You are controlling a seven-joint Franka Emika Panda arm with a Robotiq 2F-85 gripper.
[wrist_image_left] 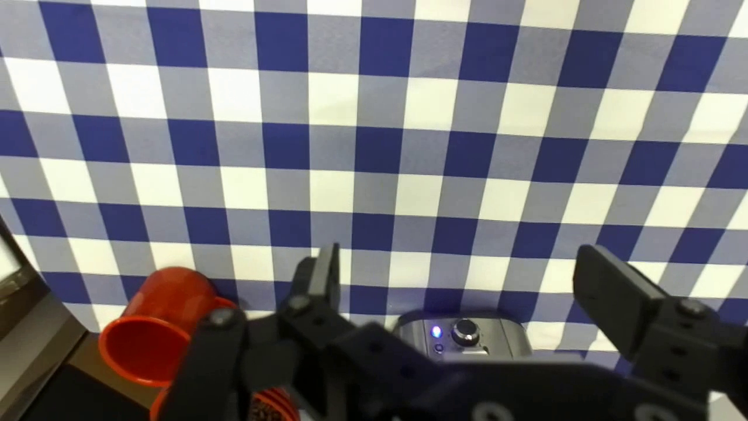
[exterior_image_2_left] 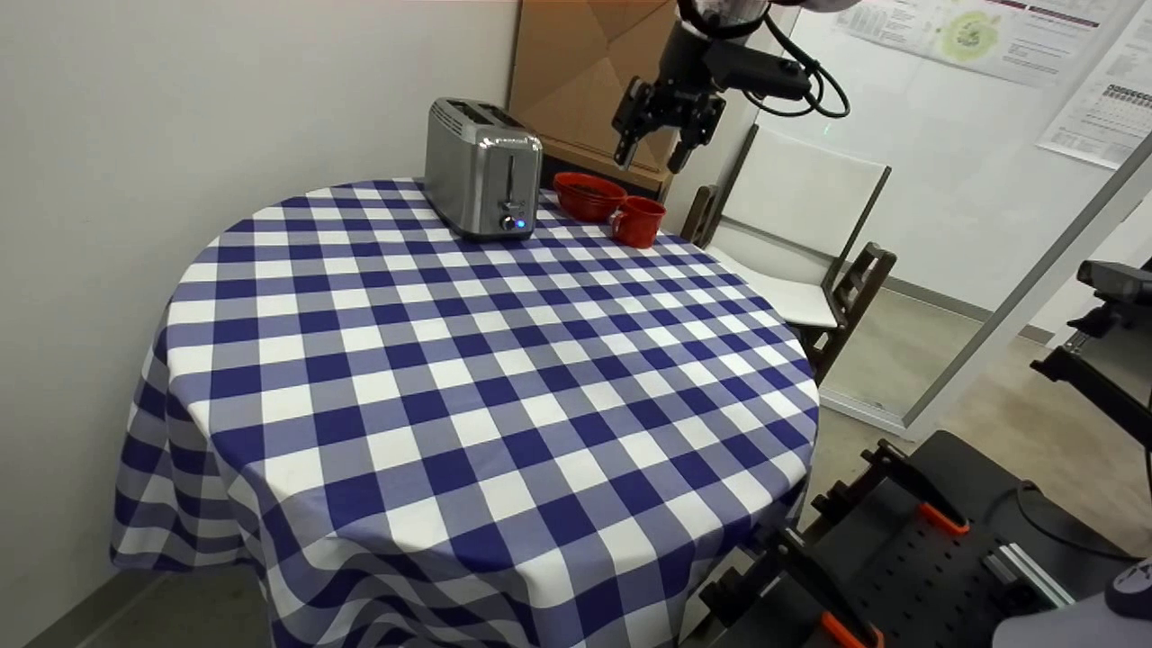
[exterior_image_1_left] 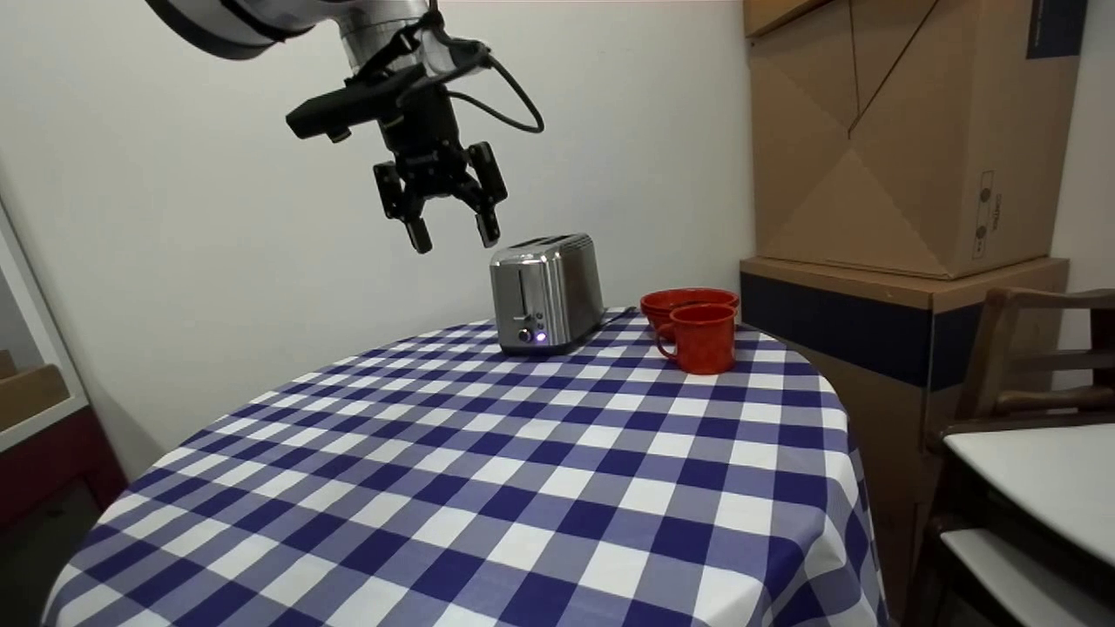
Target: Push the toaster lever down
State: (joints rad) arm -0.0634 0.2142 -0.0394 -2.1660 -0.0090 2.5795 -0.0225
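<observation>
The silver toaster [exterior_image_1_left: 562, 296] stands upright at the far side of the table, and also shows in an exterior view [exterior_image_2_left: 463, 175]. Its front has a vertical slot, a knob and a lit purple-blue light. The lever [exterior_image_2_left: 513, 205] appears low in the slot, just above the knob, though small. In the wrist view only the toaster's lower front [wrist_image_left: 494, 339] shows; the rest is hidden behind my gripper. My gripper [exterior_image_1_left: 454, 232] is open and empty, pointing down, in the air in front of and above the toaster, touching nothing. Its spread fingers also show in the wrist view [wrist_image_left: 459, 263].
A red mug [exterior_image_1_left: 704, 340] and a red bowl [exterior_image_1_left: 688, 300] stand beside the toaster; the bowl holds something dark. A checkered cloth [exterior_image_2_left: 432, 378] covers the round table. Cardboard boxes [exterior_image_1_left: 906, 148] are stacked behind it. A wall [exterior_image_1_left: 218, 174] runs close behind the toaster.
</observation>
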